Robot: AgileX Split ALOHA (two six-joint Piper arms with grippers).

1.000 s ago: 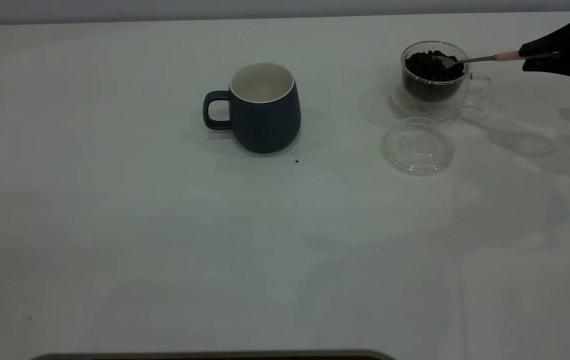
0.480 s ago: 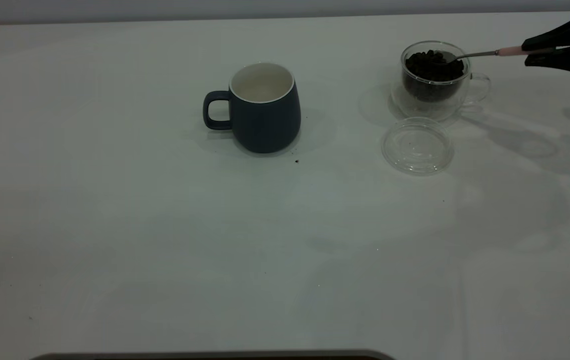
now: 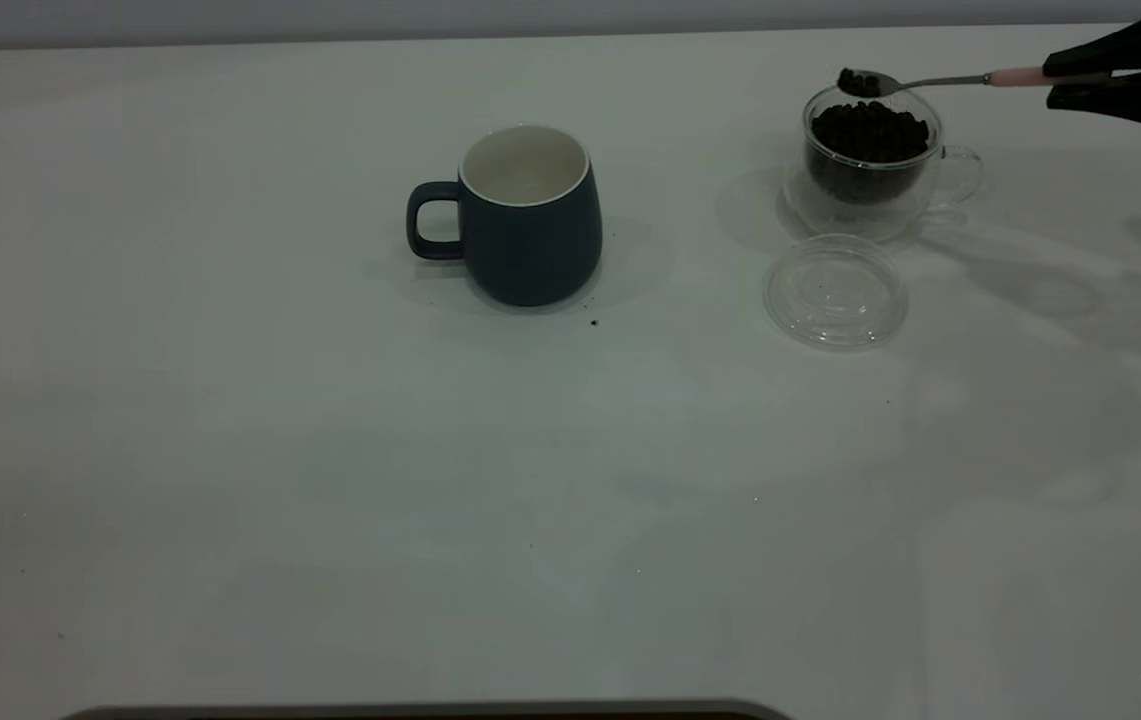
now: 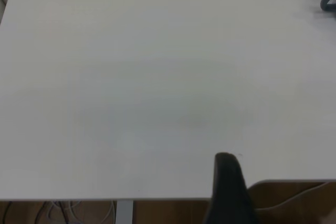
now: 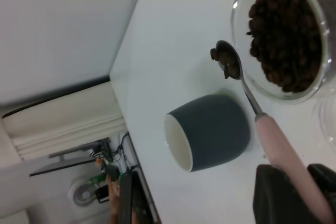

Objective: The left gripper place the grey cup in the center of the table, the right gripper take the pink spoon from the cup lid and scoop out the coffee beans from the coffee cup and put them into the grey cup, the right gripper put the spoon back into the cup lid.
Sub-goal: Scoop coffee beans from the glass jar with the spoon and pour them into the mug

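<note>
The grey cup [image 3: 530,215] [image 5: 215,129] stands upright near the table's middle, handle to the left, white inside showing. At the far right is the clear coffee cup [image 3: 870,165] [image 5: 283,35], heaped with coffee beans [image 3: 868,130]. My right gripper [image 3: 1080,80] [image 5: 304,195] is shut on the pink spoon [image 3: 1015,77] [image 5: 281,148] by its handle. The spoon lies level, and its metal bowl carries a few beans just above the coffee cup's far rim. The cup lid [image 3: 835,292] lies bare in front of the coffee cup. My left gripper [image 4: 228,182] hangs by the table's edge, far from the cups.
The white table [image 3: 330,480] stretches wide in front of and left of the cups. A few dark specks [image 3: 594,322] lie by the grey cup's base. The table's back edge runs just behind the coffee cup.
The spoon's bowl was down in the beans; it has risen out of the coffee cup with a few beans on it. The right gripper has gone up slightly. Cups and lid have not moved.
</note>
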